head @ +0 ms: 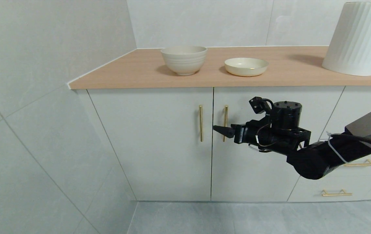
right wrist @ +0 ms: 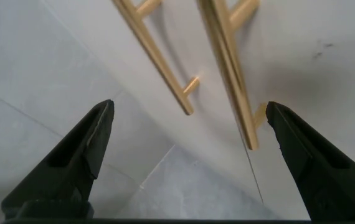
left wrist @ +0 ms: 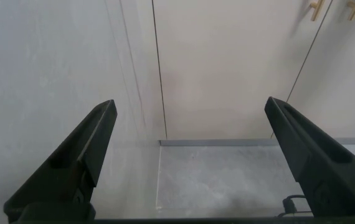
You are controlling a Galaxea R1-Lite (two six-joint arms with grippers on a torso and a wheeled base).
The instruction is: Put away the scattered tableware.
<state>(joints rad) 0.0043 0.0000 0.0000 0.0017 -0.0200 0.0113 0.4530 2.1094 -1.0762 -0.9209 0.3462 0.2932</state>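
While bowl (head: 184, 60), dish (head: 246, 66) sit on counter (head: 133, 71), right tool (head: 221, 129) spread near handle (head: 226, 113).

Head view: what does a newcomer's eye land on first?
The black right gripper stands out, open, held in front of the pale cabinet doors beside their gold handles. Above, on the wooden countertop, sit a ribbed cream bowl and, to its right, a shallow dish, apart from each other. A tall white ribbed container stands at the counter's far right.
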